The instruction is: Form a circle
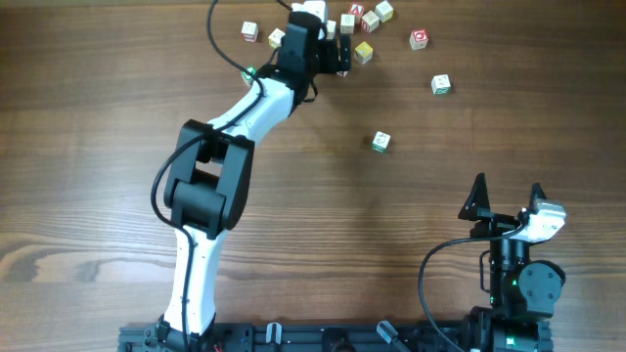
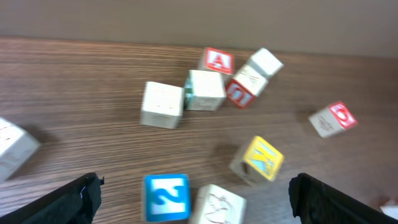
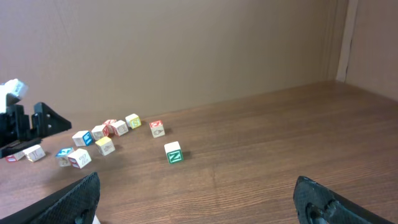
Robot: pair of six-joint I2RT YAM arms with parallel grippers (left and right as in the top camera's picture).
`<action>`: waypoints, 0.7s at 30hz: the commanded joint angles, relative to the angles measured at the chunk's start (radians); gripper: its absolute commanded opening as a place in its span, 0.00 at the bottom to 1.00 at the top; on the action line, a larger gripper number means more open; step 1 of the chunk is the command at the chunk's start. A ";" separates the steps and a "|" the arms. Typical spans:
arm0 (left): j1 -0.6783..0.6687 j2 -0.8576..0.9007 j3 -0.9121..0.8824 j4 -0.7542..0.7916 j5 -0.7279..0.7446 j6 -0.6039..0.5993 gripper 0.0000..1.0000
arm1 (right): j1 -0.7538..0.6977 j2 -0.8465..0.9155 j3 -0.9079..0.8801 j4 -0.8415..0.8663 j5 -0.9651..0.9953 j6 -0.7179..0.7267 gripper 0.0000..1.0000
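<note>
**A:** Item 1, nearest?
**B:** Right claw (image 1: 508, 186), near edge of worktop (image 1: 98, 176), right side. Jaws spread wide, nothing betw. them.

**A:** Next out?
**B:** Green-letter cube (image 1: 380, 142), alone, approx. mid-worktop. Beyond it and to the right is a 2nd green-marked cube (image 1: 441, 84), also alone.

**A:** Left claw?
**B:** Left claw (image 2: 196, 180), arm stretched to far edge. Fingers fully apart, gripping nothing.

**A:** Task item, the circle?
**B:** Not formed. The cubes lie loose at the far edge, no ring. Closest group:
- Blue cube (image 2: 166, 196) and plain pale cube (image 2: 217, 204) sit just beside each other. In the left wrist view they show betw. the two fingers.
- Yellow cube (image 2: 258, 160), turned askew, is near them and a bit farther out.

**A:** Past that?
**B:** A bunch of five:
- Pale cube (image 2: 162, 104) side by side w/ green-sided cube (image 2: 205, 89).
- Red "A" cube (image 2: 217, 60) behind those.
- Red-faced cube (image 2: 244, 89) and white cube (image 2: 264, 62) close together at the right end.

Red-ring cube (image 2: 334, 118) sits apart, further right. Lone pale cube (image 2: 12, 143) sits well off to the left.
</note>
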 commanded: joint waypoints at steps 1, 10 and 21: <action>0.041 0.034 0.003 0.019 0.008 -0.050 1.00 | -0.002 -0.009 -0.001 0.003 -0.011 0.005 1.00; 0.042 0.109 0.003 0.035 0.019 -0.050 0.99 | -0.002 -0.009 -0.001 0.003 -0.011 0.005 1.00; 0.042 0.119 0.003 -0.003 0.036 -0.011 0.56 | -0.002 -0.009 -0.001 0.003 -0.011 0.005 1.00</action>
